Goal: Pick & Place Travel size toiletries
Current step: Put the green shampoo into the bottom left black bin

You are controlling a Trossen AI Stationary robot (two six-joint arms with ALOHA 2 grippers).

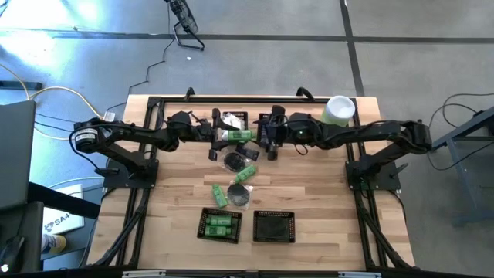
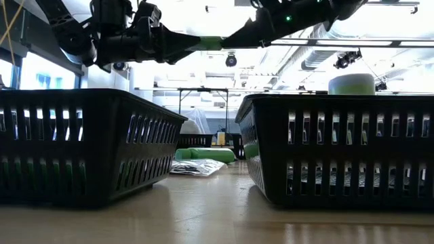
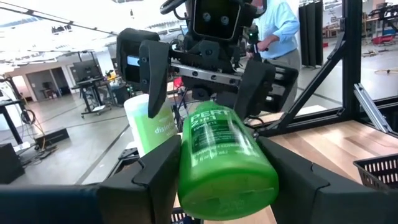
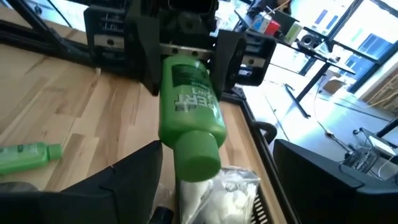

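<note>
A bright green bottle (image 1: 242, 135) hangs in the air over the table's far middle, between my two grippers. My left gripper (image 1: 224, 136) (image 3: 217, 149) is shut on it. My right gripper (image 1: 262, 137) (image 4: 217, 149) faces it from the right, open wide. The right fingers stand on either side of the bottle's cap end (image 4: 198, 158) and do not touch it. More toiletries lie on the table: a white crinkly packet (image 4: 221, 193), a green tube (image 4: 25, 155), a green bottle (image 1: 220, 193), a grey disc (image 1: 241, 194) and dark pieces (image 1: 233, 161). My left gripper pinches the green bottle between its two fingers, on the sides of the body near the base end (image 3: 186, 158). The fingers come level from the table's left and lie along the bottle. The bottle is lifted clear and lies roughly level, its cap end pointing at the right gripper.
Two black mesh baskets stand near the table's near edge: the left one (image 1: 220, 226) holds green bottles, the right one (image 1: 274, 226) shows none. A tall pale-green cylinder with a white lid (image 1: 338, 110) stands at the far right. A person (image 3: 277, 28) stands beyond the table.
</note>
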